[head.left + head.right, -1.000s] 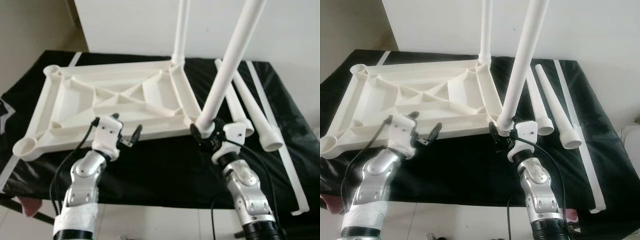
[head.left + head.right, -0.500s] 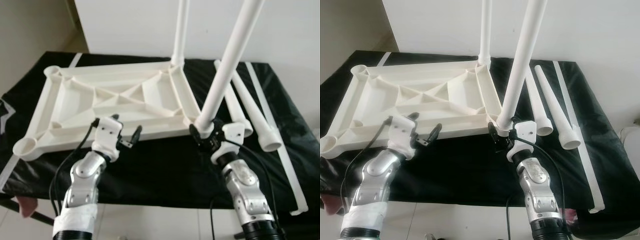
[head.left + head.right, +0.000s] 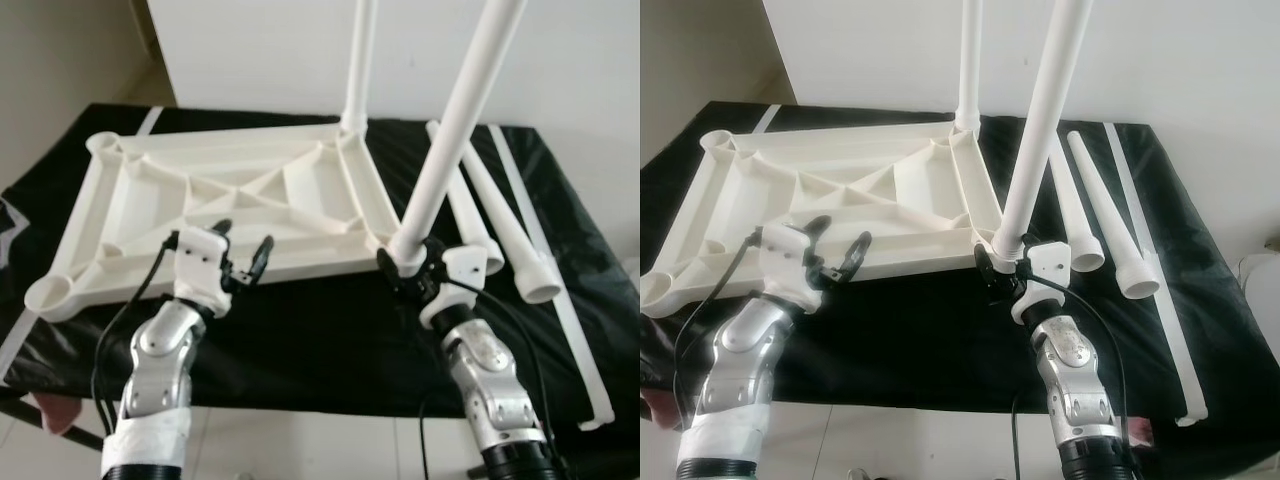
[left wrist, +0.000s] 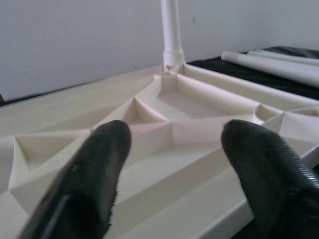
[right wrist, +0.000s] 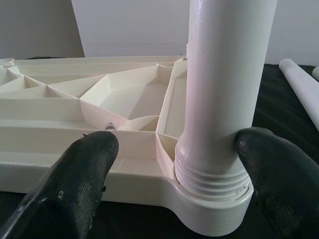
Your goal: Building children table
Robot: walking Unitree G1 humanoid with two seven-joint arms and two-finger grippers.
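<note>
The white table top (image 3: 230,150) lies upside down on the black-covered table (image 3: 330,330). One white leg (image 3: 360,60) stands upright in its far right corner socket. A second leg (image 3: 455,130) stands in the near right socket (image 5: 214,209). My right gripper (image 3: 408,262) is open and straddles this leg's threaded base: one finger (image 5: 279,184) rests against it, the other (image 5: 75,189) stands apart. My left gripper (image 3: 244,236) is open over the top's near rim, its fingers (image 4: 94,169) around nothing.
Two loose tapered legs (image 3: 468,215) (image 3: 515,230) lie side by side on the cloth to the right of the top. A long thin white strip (image 3: 565,310) runs along the right edge. A white wall rises behind the table.
My left gripper has risen a little over the top's near rim. The right gripper and the leg it straddles are about where they were.
</note>
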